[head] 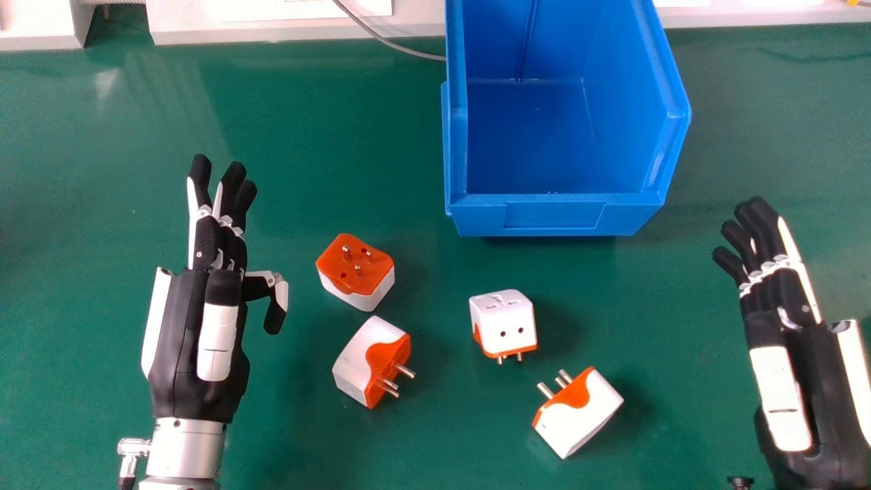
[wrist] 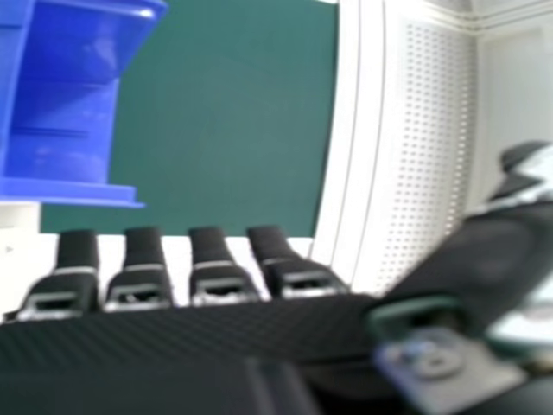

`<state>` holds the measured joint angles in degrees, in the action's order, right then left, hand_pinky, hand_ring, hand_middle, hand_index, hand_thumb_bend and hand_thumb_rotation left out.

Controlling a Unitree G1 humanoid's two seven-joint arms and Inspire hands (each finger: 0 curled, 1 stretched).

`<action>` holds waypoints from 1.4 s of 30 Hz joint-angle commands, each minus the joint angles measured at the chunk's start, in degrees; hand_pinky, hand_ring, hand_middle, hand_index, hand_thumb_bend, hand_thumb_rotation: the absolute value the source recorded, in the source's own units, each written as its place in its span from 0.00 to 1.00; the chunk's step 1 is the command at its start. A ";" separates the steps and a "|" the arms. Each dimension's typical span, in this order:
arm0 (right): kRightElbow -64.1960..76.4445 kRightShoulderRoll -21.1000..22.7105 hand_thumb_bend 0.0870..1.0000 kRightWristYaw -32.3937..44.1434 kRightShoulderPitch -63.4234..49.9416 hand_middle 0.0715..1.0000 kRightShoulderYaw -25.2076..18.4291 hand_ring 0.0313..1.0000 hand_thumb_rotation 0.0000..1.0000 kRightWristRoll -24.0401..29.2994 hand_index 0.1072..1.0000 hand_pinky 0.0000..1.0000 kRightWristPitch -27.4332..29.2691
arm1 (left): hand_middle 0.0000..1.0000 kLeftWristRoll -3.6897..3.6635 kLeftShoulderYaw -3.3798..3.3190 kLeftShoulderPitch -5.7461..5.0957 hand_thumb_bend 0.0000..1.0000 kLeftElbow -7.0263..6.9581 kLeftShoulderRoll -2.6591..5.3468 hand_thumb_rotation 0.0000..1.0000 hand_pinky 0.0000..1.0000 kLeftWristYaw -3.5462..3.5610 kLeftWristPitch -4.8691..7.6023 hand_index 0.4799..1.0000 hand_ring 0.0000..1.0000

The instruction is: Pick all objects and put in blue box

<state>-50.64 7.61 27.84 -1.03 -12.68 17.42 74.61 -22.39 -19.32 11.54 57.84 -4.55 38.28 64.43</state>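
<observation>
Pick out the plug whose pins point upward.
The back-left plug: its pins stand up from its orange face. No other plug's pins point up.

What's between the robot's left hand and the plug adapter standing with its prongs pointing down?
In the head view, a prongs-up adapter and a sideways adapter lie between the left hand and that prongs-down adapter.

The green table (head: 408, 170) supports a blue box (head: 554, 215) at the far side; nearer lie four plug adapters (head: 503, 323), two left, two right.
</observation>
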 commanded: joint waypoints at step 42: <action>-1.28 -6.16 0.94 -27.82 -7.68 0.95 -10.08 0.92 0.51 -47.00 1.00 0.79 10.56 | 1.00 0.44 0.45 1.36 1.00 0.88 0.02 0.91 0.00 -0.04 1.42 0.97 1.00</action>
<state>-53.78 1.40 1.30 -7.51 -24.11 -29.62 85.81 -22.37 -19.12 12.25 58.81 -4.58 38.35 64.92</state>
